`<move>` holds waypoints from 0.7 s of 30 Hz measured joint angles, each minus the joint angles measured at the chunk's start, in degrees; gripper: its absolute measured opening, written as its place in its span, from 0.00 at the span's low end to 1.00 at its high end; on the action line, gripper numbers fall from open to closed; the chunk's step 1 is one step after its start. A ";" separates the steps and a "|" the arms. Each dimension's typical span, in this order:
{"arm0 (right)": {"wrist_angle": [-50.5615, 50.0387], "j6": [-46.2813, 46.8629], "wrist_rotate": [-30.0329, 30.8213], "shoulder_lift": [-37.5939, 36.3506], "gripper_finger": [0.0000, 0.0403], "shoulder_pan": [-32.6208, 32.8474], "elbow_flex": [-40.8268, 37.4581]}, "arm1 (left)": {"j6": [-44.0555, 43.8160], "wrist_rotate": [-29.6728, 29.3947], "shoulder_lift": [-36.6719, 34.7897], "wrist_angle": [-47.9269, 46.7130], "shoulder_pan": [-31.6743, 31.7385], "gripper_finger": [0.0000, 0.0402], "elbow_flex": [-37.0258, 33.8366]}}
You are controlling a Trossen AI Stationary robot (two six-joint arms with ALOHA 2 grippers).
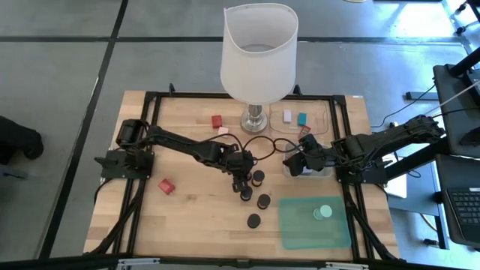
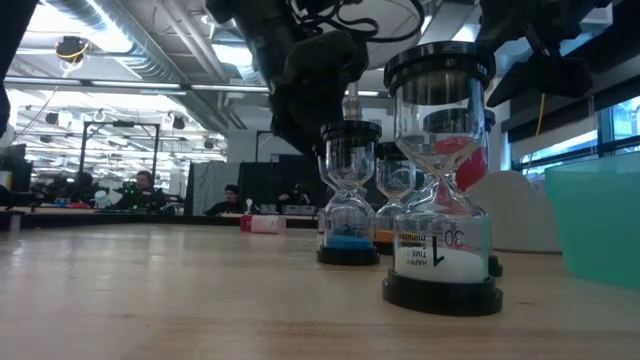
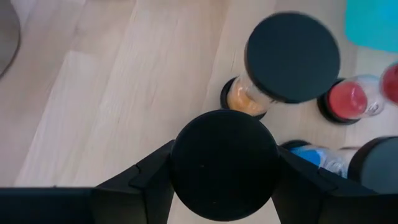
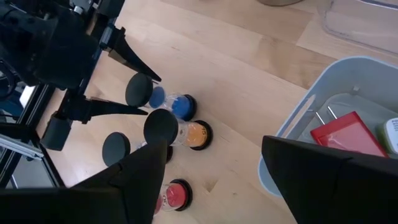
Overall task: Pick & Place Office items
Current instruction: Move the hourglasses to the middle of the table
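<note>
- From above, the timers (image 1: 257, 177) look like plain black discs; the low view shows them to be sand hourglasses, blue (image 2: 349, 235), orange, red and white sand.
- Left wrist view: the left gripper (image 3: 224, 180) pinches a black cap (image 3: 225, 163), fingers (image 3: 149, 183) pressed on both sides.
- Left arm reaches toward table centre, at 7 o'clock from the lamp (image 1: 259, 52).
- Right gripper (image 1: 298, 162) hovers over the grey tray (image 4: 323, 99) with fingers spread, holding nothing; a red block (image 4: 345, 134) lies inside.

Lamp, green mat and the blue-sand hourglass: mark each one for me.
lamp (image 1: 259, 52), high view, on the white shade's outer wall.
green mat (image 1: 300, 229), high view, on a bare patch left of the discs.
blue-sand hourglass (image 2: 349, 228), low view, on its lower glass bulb.
</note>
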 joint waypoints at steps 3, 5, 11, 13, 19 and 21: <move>0.10 0.00 0.00 0.00 0.66 -0.01 0.01 | 0.07 0.00 -0.01 0.24 0.00 0.53 0.00; 0.09 0.00 0.00 0.00 0.66 0.00 0.02 | 0.06 0.00 -0.01 0.33 0.06 0.54 0.00; 0.08 0.00 0.00 0.01 0.66 -0.01 0.01 | 0.12 -0.02 -0.01 0.54 0.13 0.59 0.00; 0.09 0.00 0.00 0.01 0.66 -0.01 0.01 | 0.12 -0.13 -0.01 0.82 0.11 0.61 0.00; 0.07 0.00 0.00 0.00 0.66 -0.02 0.02 | 1.87 0.13 -0.19 1.75 0.13 0.66 0.00; 0.07 0.00 0.00 0.01 0.66 0.00 0.01 | 2.75 0.29 -0.67 1.90 0.11 0.68 -0.02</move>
